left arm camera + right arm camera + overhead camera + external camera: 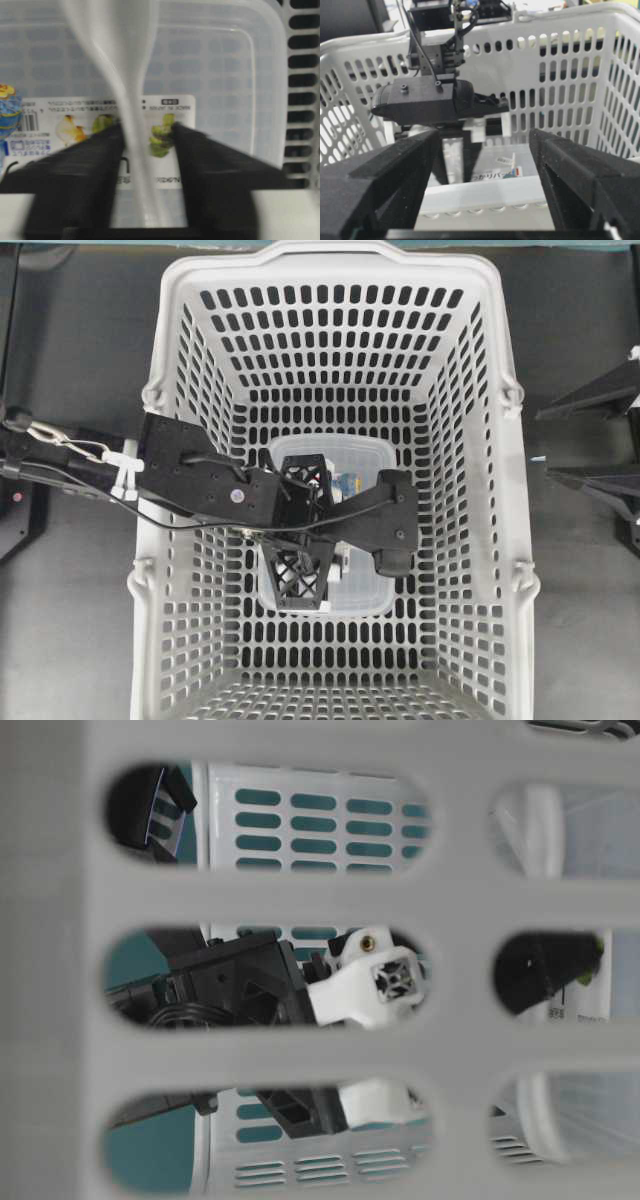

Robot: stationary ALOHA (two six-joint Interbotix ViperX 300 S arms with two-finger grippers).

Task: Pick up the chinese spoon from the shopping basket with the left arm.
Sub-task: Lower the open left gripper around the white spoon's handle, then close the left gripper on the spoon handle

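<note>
Left gripper [147,132] is down inside the shopping basket [520,490], fingers either side of the chinese spoon [127,90] handle; right gripper [485,145] fingers wide apart.

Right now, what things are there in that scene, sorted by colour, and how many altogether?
White: 2, the chinese spoon and the shopping basket.
Clear: 1, the labelled container.
Black: 2, the left tool and the right tool.
Total: 5.

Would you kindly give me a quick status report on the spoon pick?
Left claw down in shopping basket, fingers either side of chinese spoon handle. Spoon lies on clear container. Right claw open, outside basket.
</note>
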